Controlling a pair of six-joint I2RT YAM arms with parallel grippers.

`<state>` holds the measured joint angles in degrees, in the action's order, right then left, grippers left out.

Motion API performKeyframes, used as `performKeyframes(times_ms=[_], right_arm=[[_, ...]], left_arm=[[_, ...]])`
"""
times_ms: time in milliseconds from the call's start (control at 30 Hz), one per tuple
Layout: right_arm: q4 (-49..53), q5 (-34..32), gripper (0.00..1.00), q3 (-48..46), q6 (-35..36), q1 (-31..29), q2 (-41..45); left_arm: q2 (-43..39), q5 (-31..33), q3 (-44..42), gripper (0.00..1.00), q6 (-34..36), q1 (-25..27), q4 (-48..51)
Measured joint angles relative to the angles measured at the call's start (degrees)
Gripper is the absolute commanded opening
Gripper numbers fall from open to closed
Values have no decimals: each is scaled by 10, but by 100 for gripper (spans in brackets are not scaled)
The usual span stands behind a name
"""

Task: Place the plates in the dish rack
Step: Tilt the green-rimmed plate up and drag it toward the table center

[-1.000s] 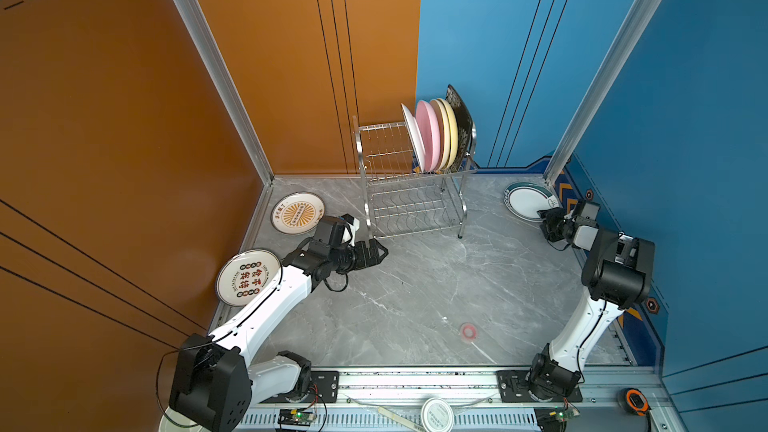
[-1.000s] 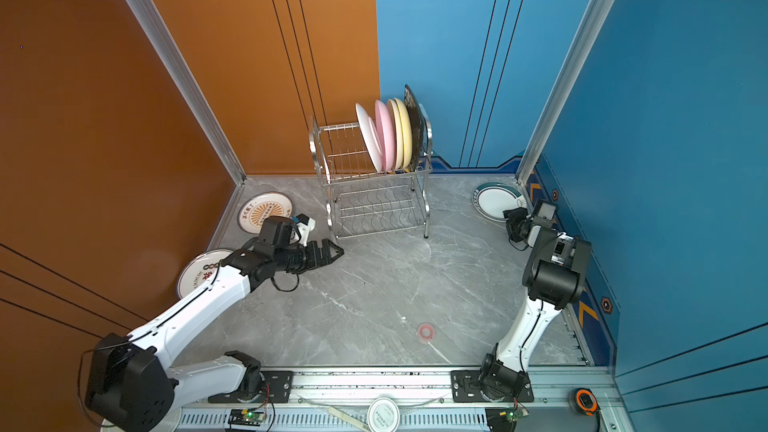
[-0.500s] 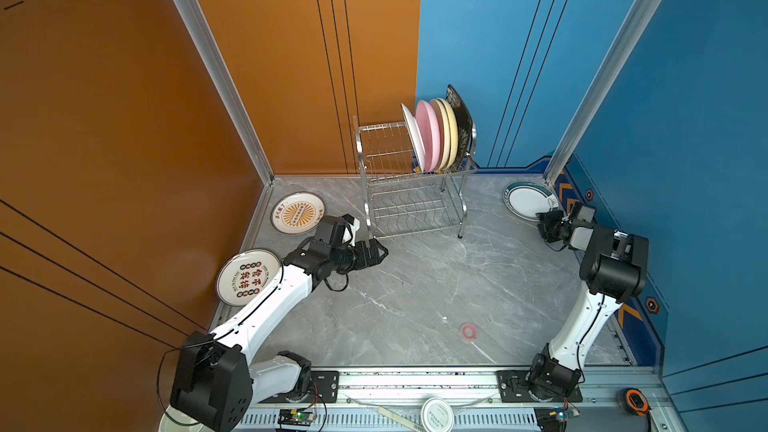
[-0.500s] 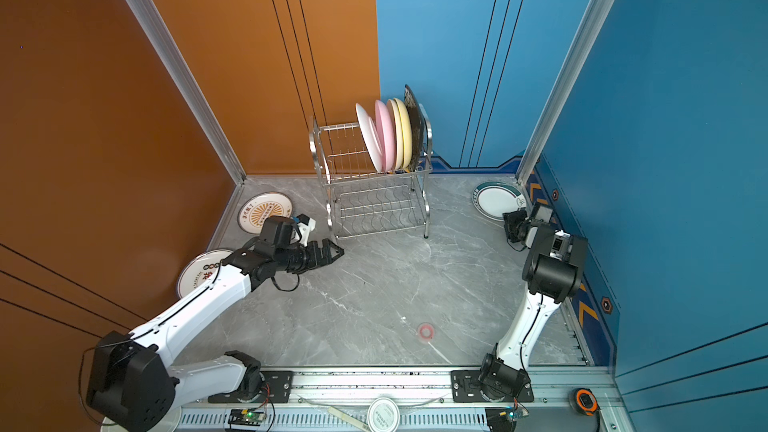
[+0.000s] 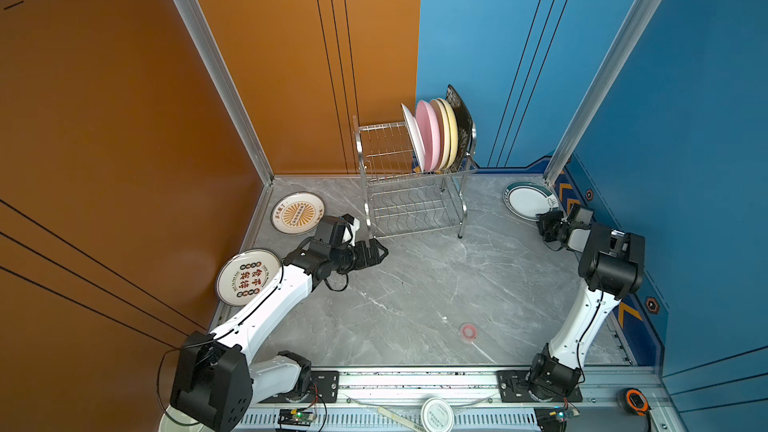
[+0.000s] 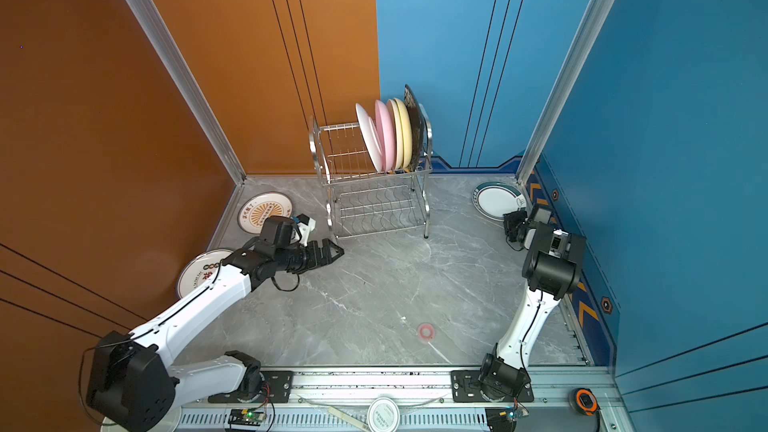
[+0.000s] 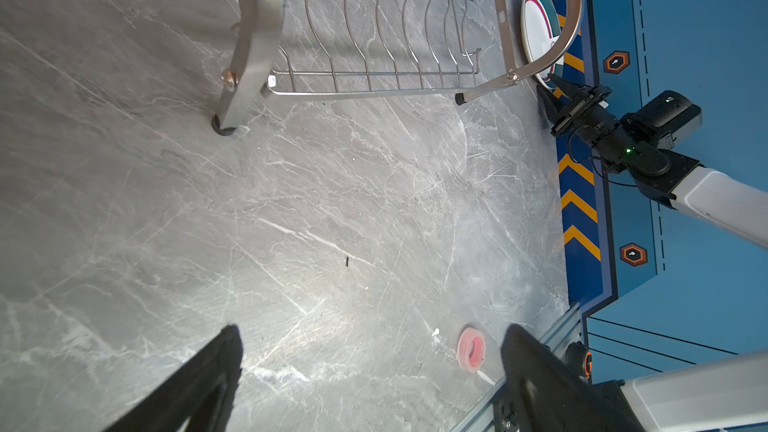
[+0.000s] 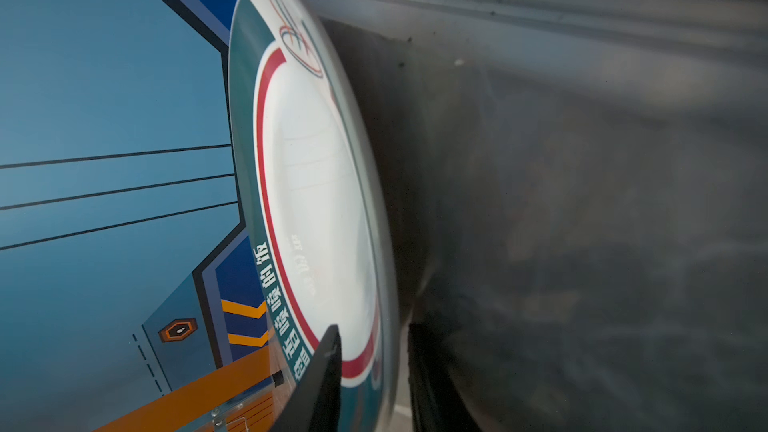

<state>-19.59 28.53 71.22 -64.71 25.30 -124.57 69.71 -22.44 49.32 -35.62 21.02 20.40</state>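
I'm straddling the teal-rimmed plate (image 5: pixel 525 201) at its rim, far right, with the right gripper (image 5: pixel 542 222) since it's lying flat; can't tell if clamped. I'm idling the left gripper (image 5: pixel 381 251) wide open by the dish rack (image 5: pixel 415 207).

Both top views hang high over the front rail (image 5: pixel 415 376) and look steeply down toward the back corner, far enough to hold the whole grey table (image 5: pixel 415 284) and the dish rack (image 5: pixel 409 205). The left wrist camera rides low over the table, facing past the left gripper (image 7: pixel 370 328) to the rack's legs. Farther off it sees the teal-rimmed plate (image 7: pixel 536 22) and the right gripper (image 7: pixel 546 87). The right wrist camera sits very near that same plate, looking along the table toward the blue wall (image 8: pixel 104 97).
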Motion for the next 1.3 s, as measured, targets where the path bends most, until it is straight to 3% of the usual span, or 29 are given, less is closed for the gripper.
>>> performKeyframes(times_ms=[167,667,1300], right_arm=[[-27,2,0,2,-25,1,-15],[-46,13,0,-31,-37,2,3],[15,67,0,-195,-23,-11,280]], left_arm=[[0,2,0,98,0,0,0],[-1,4,0,98,0,0,0],[-2,-12,17,98,4,10,0]])
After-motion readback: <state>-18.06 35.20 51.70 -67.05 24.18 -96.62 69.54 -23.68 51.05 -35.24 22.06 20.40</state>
